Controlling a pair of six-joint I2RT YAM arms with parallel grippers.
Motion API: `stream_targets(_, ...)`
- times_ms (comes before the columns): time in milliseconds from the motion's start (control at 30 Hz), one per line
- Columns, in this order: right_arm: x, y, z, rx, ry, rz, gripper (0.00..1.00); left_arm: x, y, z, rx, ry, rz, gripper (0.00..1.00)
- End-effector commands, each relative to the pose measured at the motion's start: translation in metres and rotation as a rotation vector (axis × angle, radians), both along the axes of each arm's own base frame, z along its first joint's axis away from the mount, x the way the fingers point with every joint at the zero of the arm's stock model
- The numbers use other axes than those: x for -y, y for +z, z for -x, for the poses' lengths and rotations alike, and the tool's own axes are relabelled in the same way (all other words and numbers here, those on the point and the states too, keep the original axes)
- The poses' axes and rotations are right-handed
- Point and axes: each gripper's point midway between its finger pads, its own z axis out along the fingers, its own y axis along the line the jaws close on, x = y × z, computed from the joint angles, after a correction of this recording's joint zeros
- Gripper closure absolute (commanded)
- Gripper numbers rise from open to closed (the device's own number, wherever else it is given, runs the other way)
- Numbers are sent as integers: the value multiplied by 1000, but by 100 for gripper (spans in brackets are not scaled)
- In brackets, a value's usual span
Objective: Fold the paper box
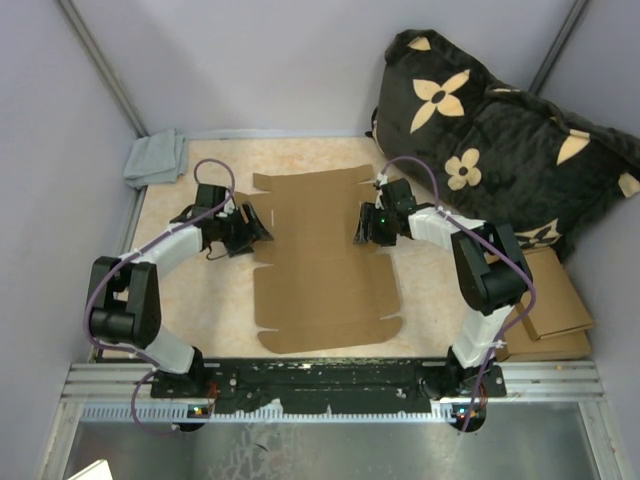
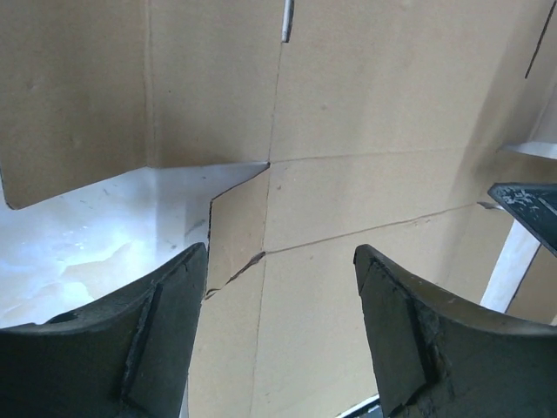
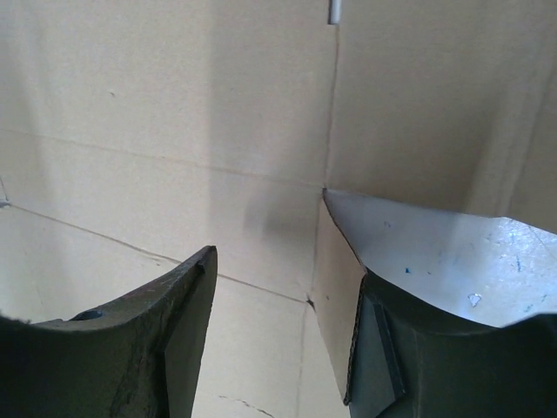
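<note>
The paper box (image 1: 320,265) lies as a flat brown die-cut sheet in the middle of the table. My left gripper (image 1: 258,228) is at its left edge, by a notch between flaps. In the left wrist view the left gripper (image 2: 280,248) stands open, its jaws astride a small side flap (image 2: 237,228) and the creased panel. My right gripper (image 1: 362,228) is at the sheet's right edge. In the right wrist view it (image 3: 287,261) is open too, and a small raised flap (image 3: 335,287) stands just inside its right finger (image 3: 409,366). Neither gripper pinches the cardboard.
A grey cloth (image 1: 155,158) lies at the back left corner. A black cushion with tan flowers (image 1: 500,150) fills the back right. A pile of flat cardboard sheets (image 1: 552,312) lies at the right edge. A metal rail (image 1: 330,380) runs along the near edge.
</note>
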Motion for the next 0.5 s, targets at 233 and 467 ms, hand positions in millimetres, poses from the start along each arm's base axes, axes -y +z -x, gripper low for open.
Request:
stream_targets(233,-22,20,-3,35,45,-36,45,40,27,-11,63,-64,72,26)
stream_targets(467,-27,21,-1,32,58,-35,45,55,19,-12,43,-87,80,27)
